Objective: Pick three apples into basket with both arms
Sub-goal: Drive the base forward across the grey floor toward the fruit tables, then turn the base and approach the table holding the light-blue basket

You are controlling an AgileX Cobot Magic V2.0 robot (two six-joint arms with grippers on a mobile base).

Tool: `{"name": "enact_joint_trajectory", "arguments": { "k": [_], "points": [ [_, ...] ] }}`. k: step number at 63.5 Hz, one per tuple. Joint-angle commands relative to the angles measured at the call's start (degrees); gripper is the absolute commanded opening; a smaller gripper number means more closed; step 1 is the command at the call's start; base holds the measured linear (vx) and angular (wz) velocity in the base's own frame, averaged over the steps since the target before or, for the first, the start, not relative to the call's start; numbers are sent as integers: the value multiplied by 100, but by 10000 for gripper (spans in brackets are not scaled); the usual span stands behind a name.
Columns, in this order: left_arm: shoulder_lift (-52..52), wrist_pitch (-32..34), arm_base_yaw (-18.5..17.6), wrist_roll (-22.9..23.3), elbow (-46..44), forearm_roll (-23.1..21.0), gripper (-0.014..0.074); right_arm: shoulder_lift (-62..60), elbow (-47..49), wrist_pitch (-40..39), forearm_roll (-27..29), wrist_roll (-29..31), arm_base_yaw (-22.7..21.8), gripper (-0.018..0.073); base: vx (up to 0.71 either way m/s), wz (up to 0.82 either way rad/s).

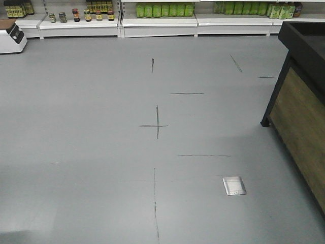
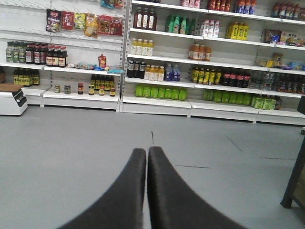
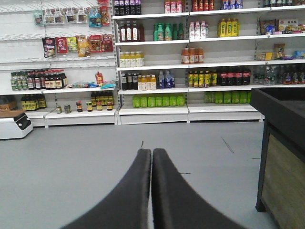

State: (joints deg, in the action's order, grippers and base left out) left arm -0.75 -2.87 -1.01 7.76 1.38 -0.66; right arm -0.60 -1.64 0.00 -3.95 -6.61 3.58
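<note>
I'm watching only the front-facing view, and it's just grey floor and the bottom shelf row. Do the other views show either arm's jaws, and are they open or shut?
Observer: The left wrist view shows the left gripper pointing out over the floor, jaws shut with tips touching and nothing between them.
Operator: And the right side?
Observer: The right wrist view shows the right gripper the same way, jaws shut and empty.
Operator: Any apples or basket up there?
Observer: Neither shows in any view. The wrist views add only tall shelving stocked with bottles, plus hanging snack packets.
</note>
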Motion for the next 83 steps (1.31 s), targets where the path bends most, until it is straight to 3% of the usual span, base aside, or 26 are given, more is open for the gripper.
{"name": "enact_joint_trajectory", "arguments": {
  "k": [1, 83],
  "points": [
    [-85, 453, 6, 46, 134, -36, -6, -63, -84, -418, -30, 1, -26, -9, 18, -4],
    [-85, 453, 6, 46, 134, -36, -6, -63, -84, -418, -30, 1, -26, -9, 18, -6]
  ]
}}
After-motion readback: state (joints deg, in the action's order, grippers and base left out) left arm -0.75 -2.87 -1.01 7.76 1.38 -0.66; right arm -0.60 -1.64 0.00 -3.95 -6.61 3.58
